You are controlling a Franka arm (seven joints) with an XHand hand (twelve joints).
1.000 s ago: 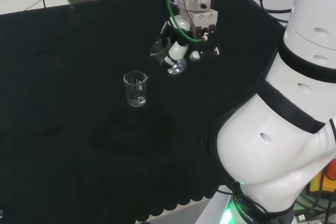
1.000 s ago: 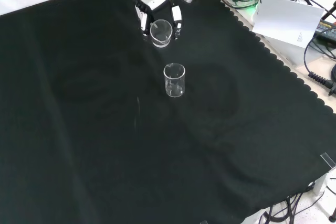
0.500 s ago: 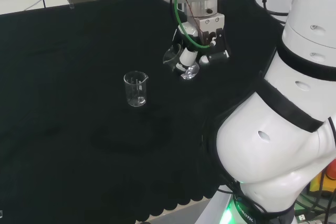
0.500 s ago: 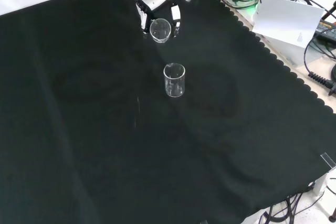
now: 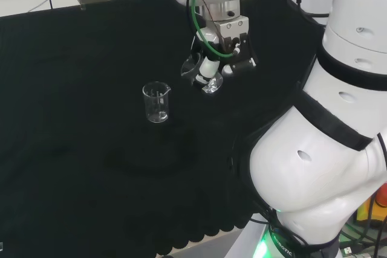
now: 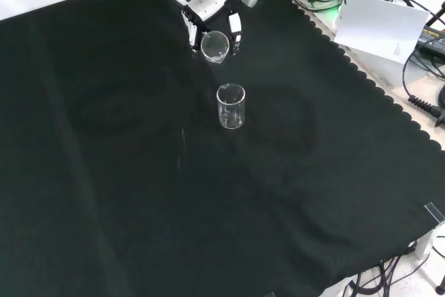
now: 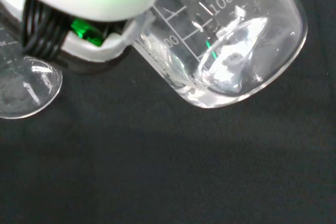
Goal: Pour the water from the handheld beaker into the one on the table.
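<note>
Your hand (image 6: 208, 19) has its black and white fingers (image 6: 236, 27) curled round the handheld beaker (image 6: 215, 45), one on each side of the glass in the front view. That beaker is tilted: in the front view its round mouth faces the camera and its long axis leans down toward the cloth. In the head view the same beaker (image 5: 203, 74) hangs under the hand, rim to the view's left, base lower right, above the black cloth (image 5: 91, 167) and not touching it.

The table beaker (image 6: 231, 106) stands upright on the cloth, mouth up, below the held one in the front view and apart from it. In the head view it (image 5: 157, 103) sits to the left of the hand, with a small pouring lip at its rim.

Both are clear cylinders of glass or plastic with printed white scale lines. The wrist view brings the held beaker (image 7: 226, 51) close: you can read its curved base, its graduation marks and a little clear water lying in the lower part. There the table beaker's base (image 7: 23, 90) shows as a rounded edge beside it. The cloth looks matte and finely woven.
</note>
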